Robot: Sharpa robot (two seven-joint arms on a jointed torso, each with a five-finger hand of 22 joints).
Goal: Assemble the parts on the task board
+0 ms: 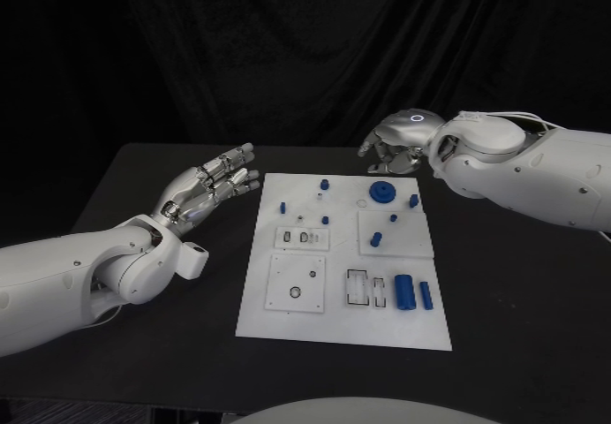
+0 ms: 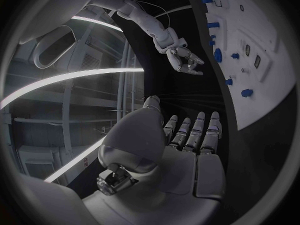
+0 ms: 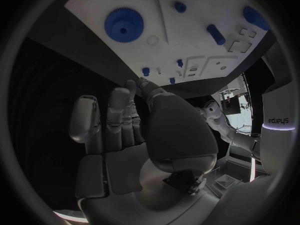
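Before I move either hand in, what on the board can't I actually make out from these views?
- Small pegs at the far end of the task board: head view, too small to tell whether seated or loose.
- Right hand: head view, its curled fingers are in view.
- Board's near end: right wrist view, cut off by the circle's rim.
- Left hand: open, nothing hidden.

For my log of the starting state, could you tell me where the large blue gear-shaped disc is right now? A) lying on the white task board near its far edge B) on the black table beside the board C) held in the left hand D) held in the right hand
A: the large blue gear-shaped disc lies on the white task board near its far edge, while the left hand and the right hand hover off the board and hold nothing.
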